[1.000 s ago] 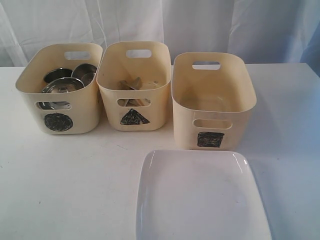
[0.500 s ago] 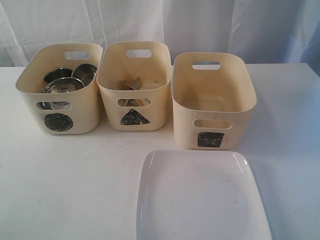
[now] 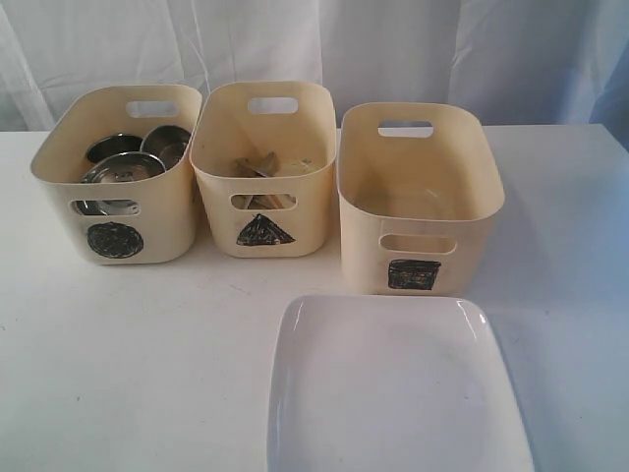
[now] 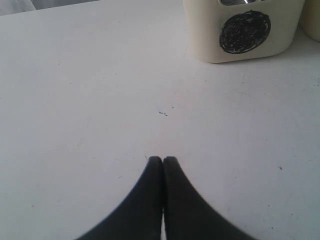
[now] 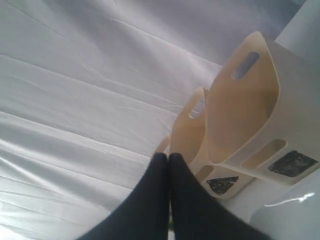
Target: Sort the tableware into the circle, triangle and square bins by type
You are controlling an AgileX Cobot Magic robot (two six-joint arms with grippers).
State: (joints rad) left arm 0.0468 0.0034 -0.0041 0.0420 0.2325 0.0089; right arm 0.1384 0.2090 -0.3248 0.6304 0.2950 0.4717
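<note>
Table [image 3: 147, 374]: white top carrying everything; a white curtain [image 3: 413, 49] hangs behind its far edge.
Plate [image 3: 393, 393]: large white rounded-square plate, flat on the table at near right, just in front of the square bin and apart from it.
Square bin [image 3: 366, 258]: cream tub at the right of the row, black square on its near face.
Circle bin [image 3: 162, 221]: cream tub at the left of the row, black circle on its near face.
Triangle bin [image 3: 307, 228]: cream tub in the middle, set slightly farther back, close beside both neighbours.
Steel bowls [image 3: 123, 169]: piled inside the circle bin, below its rim.
Wooden chopsticks [image 3: 257, 165]: lying in the bottom of the triangle bin; other pieces there are too indistinct to tell.
Left gripper [image 4: 163, 160]: fingers pressed together with nothing between them, over bare table near the circle bin.
Right gripper [image 5: 168, 157]: fingers pressed together, holding nothing, facing the square and triangle bins.
</note>
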